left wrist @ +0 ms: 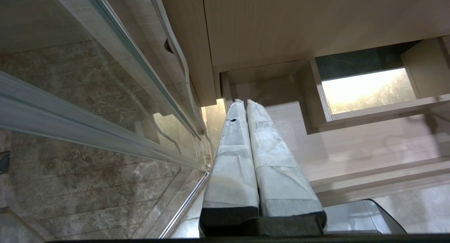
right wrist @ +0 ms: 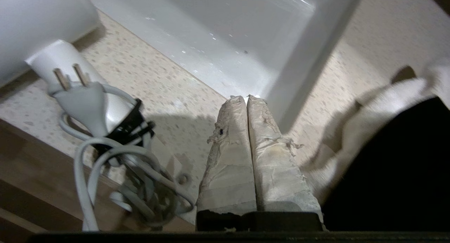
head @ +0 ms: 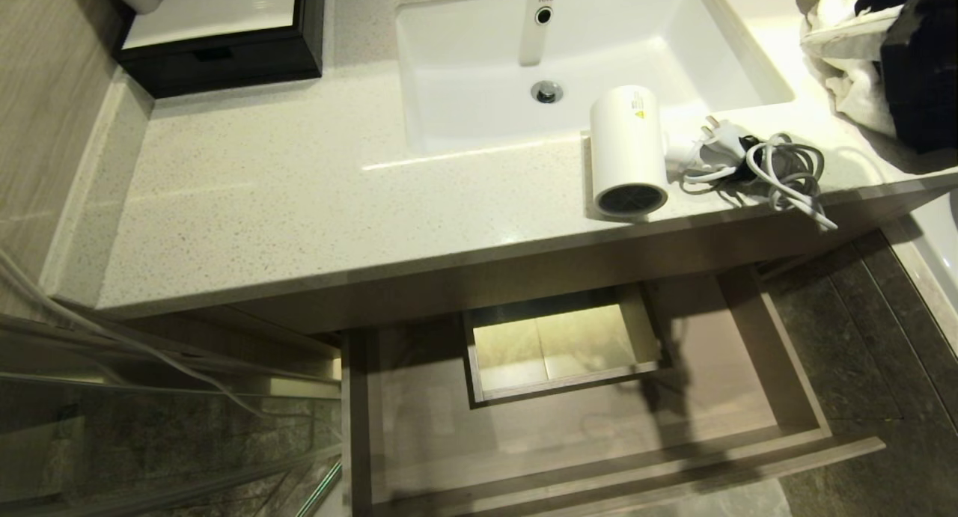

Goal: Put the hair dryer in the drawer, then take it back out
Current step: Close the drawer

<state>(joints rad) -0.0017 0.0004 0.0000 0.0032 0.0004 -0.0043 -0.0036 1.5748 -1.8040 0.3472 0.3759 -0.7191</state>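
Resting at the bench (head: 299, 203) front edge, your hair dryer (head: 627, 152) is outside the open drawer (head: 599, 427).
Right claw (right wrist: 247, 99) pressed together, empty, beside its cord (right wrist: 105, 155); left claw (left wrist: 245, 103) pressed together too, by the drawer.

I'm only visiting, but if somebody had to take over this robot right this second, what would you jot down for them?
Right gripper: shut, empty, over the countertop beside the bundled cord.
Left gripper: shut, empty, parked low by the drawer's left side.
Hair dryer: lying on the countertop near the sink, grille toward the front edge.
Drawer: pulled open, nothing in it.
Done: cannot tell whether the dryer has already been in and out.
Left: if not, grasp it, lay it in the drawer, then lift it out.
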